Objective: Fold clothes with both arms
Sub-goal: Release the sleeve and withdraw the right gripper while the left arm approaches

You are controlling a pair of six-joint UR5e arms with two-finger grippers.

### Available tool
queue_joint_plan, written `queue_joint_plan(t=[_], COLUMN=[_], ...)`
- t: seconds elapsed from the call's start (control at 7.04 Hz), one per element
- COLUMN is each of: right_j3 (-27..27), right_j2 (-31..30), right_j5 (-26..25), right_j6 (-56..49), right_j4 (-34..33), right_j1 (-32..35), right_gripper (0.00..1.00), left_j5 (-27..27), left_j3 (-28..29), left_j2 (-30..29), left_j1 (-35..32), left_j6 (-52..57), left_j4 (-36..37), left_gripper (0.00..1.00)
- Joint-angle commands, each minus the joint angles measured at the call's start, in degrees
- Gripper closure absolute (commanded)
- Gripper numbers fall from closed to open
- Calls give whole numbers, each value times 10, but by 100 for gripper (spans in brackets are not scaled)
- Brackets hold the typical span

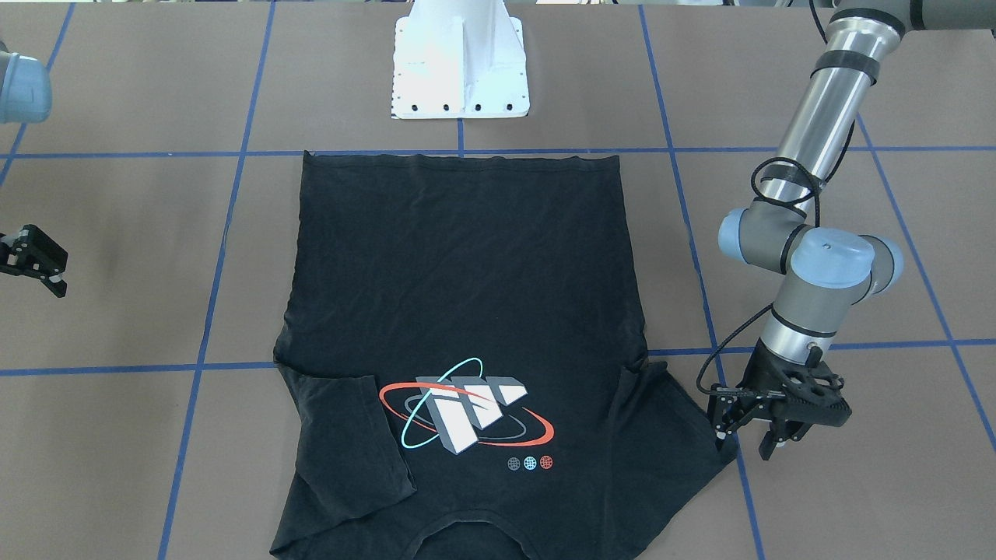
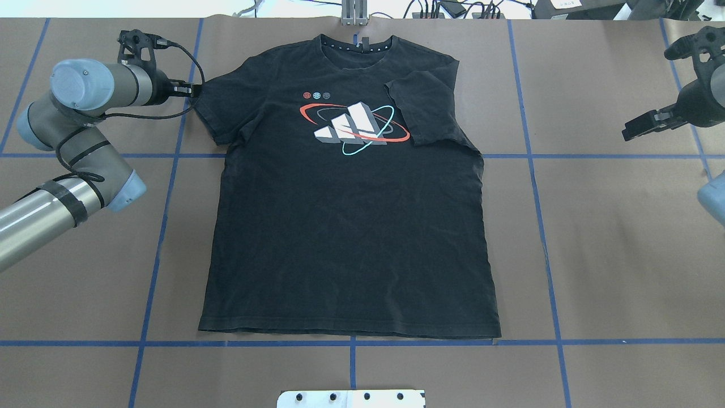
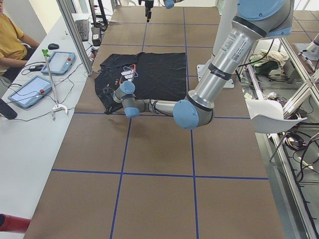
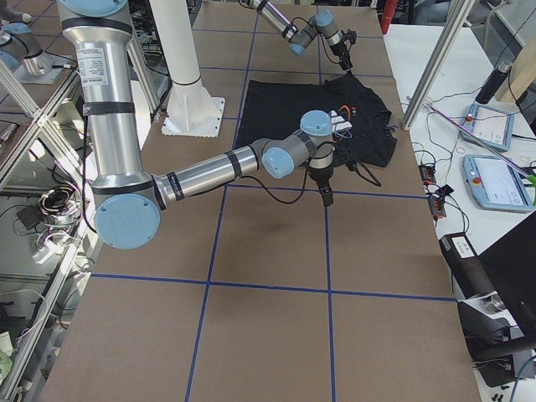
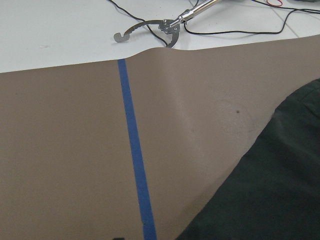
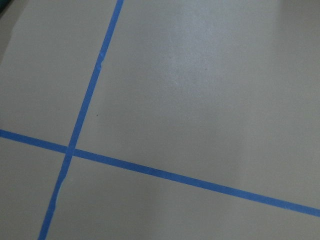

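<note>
- A black short-sleeved T-shirt (image 2: 351, 238) lies flat in the middle of the brown table (image 2: 595, 255), with its collar on the far side from the robot and its hem towards the white bolted pedestal base (image 1: 459, 62).
- Its chest graphic of grey-white blocks ringed by red and cyan ellipses (image 2: 354, 127) faces up.
- The sleeve on the robot's right (image 2: 430, 110) is folded inward over the chest, its edge just beside the graphic.
- The sleeve on the robot's left (image 2: 218, 107) is spread out flat on the table.
- The silver-grey left arm with light-blue joint caps (image 1: 817, 132) reaches down to the outer edge of that spread sleeve.
- The left gripper (image 1: 745, 445) has its black fingers apart in the front-facing view; one fingertip is at the sleeve hem, and no cloth is pinched between them.
- The right arm (image 4: 209, 172) stretches out over bare table, well apart from the shirt.
- The right gripper (image 1: 62, 276) shows its fingers spread and holds nothing.
- Blue tape lines (image 2: 623, 341) divide the table into squares.
- A person in a yellow top (image 3: 10, 40) sits at a white side desk by two tablets (image 3: 57, 62).
</note>
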Motion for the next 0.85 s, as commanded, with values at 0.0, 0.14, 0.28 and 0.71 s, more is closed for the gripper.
queue_joint_plan(t=[0.0, 0.14, 0.28, 0.71], right_j3=[0, -1, -1, -1], right_j2=[0, 0, 0, 3], right_j5=[0, 0, 0, 0], right_j6=[0, 0, 0, 1], right_j4=[0, 0, 0, 0], right_j1=[0, 0, 0, -1], right_gripper=[0, 0, 0, 0], left_j5=[0, 1, 0, 0], left_j3=[18, 26, 27, 23], left_j2=[-12, -16, -17, -12], left_j1=[3, 3, 3, 7], left_j6=[-1, -1, -1, -1], left_j4=[-4, -4, -5, -6], left_gripper=[43, 49, 57, 86])
